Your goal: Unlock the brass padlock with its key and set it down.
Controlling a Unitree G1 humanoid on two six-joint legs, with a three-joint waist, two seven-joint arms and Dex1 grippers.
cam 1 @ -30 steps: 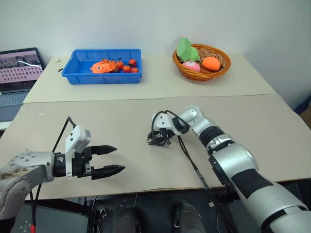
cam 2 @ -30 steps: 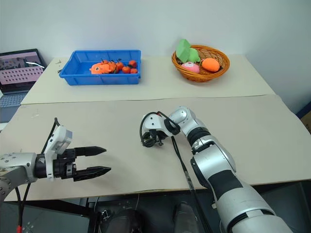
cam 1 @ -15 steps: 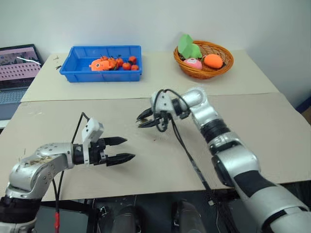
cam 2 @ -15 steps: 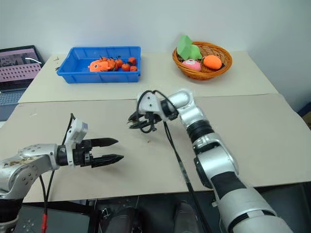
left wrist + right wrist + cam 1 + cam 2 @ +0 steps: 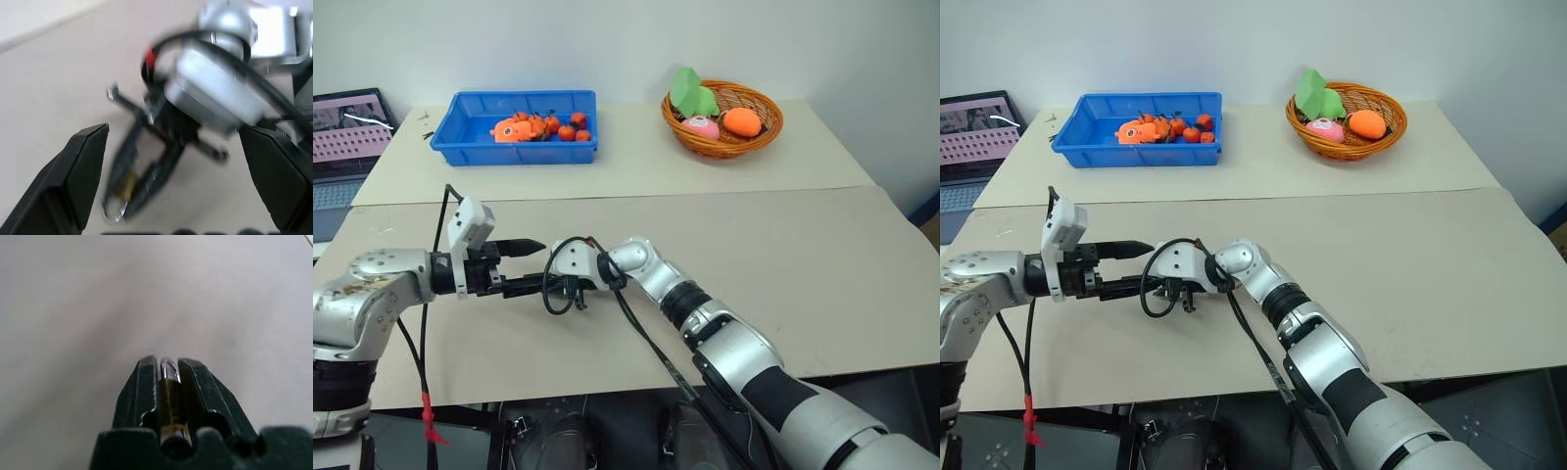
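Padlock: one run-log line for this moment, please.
right pincer: shut on brass padlock | left pincer: open, facing it | key: not made out

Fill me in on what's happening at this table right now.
The right gripper is shut on the brass padlock, pinching it between its fingers with the silvery shackle poking past the tips. It holds it just above the table, right in front of the left gripper, which is open and pointing at it. The padlock has not been set down.

A pale wall (image 5: 607, 39) is running across the top of the frame, beige tables (image 5: 822, 245) are filling the middle, and a laptop (image 5: 347, 137) is sitting at far left.
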